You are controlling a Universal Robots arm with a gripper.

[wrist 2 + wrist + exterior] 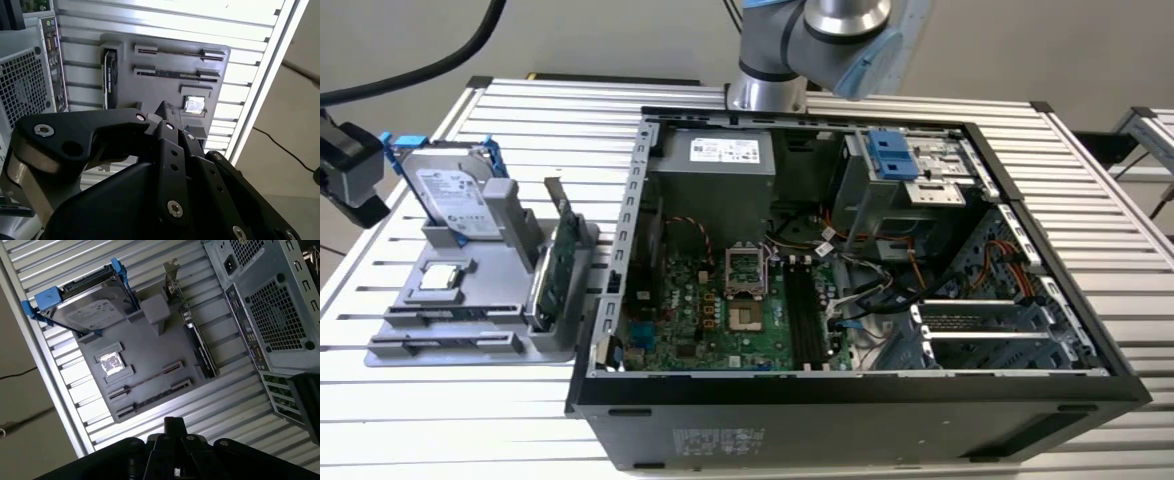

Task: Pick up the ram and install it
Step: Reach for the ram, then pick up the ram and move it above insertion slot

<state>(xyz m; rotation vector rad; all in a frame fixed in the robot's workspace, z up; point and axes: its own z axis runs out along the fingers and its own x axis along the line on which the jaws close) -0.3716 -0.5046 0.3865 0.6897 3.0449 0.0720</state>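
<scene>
The ram (175,74) is a thin dark stick seen edge-on. It stands in a slot of the grey holder (150,335), beside a small silver chip (111,362). In the exterior view the ram (454,318) lies low on the holder's near part. My gripper (173,423) is black and hangs in the air off the holder, apart from the ram. Its fingers meet in one tip with nothing between them. It also appears as a dark block at the exterior view's left edge (347,170) and fills the foreground of the second wrist view (165,108).
The holder also carries a silver hard drive with blue rails (454,190) and an upright green expansion card (558,262). An open computer case (854,250) lies to the exterior view's right of the holder, motherboard (734,310) exposed. Everything rests on a slatted metal table (480,430).
</scene>
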